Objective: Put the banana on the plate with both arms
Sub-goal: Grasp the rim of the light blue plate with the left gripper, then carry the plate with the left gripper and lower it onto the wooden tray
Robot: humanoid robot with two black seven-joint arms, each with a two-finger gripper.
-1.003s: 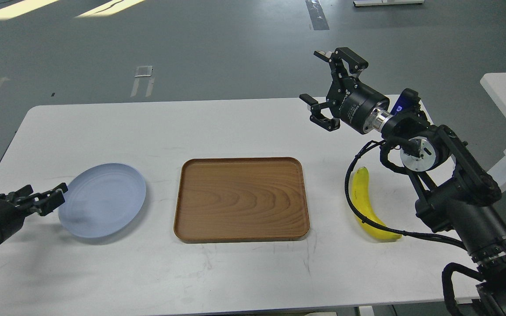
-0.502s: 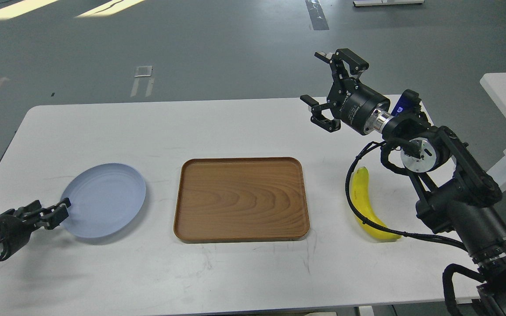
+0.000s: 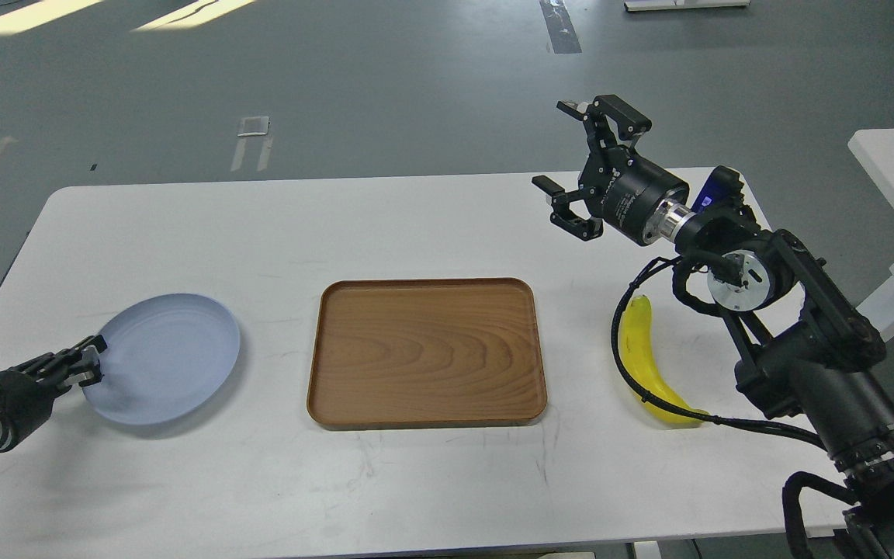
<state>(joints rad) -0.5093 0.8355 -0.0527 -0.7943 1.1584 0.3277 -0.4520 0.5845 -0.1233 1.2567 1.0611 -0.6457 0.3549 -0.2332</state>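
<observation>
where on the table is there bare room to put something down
Bare: the table's far strip beyond the wooden tray, the gap between plate and tray, and the near edge. Crowded: the right end, with banana and right arm.

The tray (image 3: 427,352) lies on the table (image 3: 385,225), about midway across it. The plate (image 3: 161,358) sits well left of the tray, also on the table. The left gripper (image 3: 84,363) is at the plate's left rim, further from the tray than the plate is. The banana (image 3: 646,362) lies on the table right of the tray, apart from it, its length running front to back. The right gripper (image 3: 563,147) hangs above the table behind the tray's right far corner, behind the banana.
</observation>
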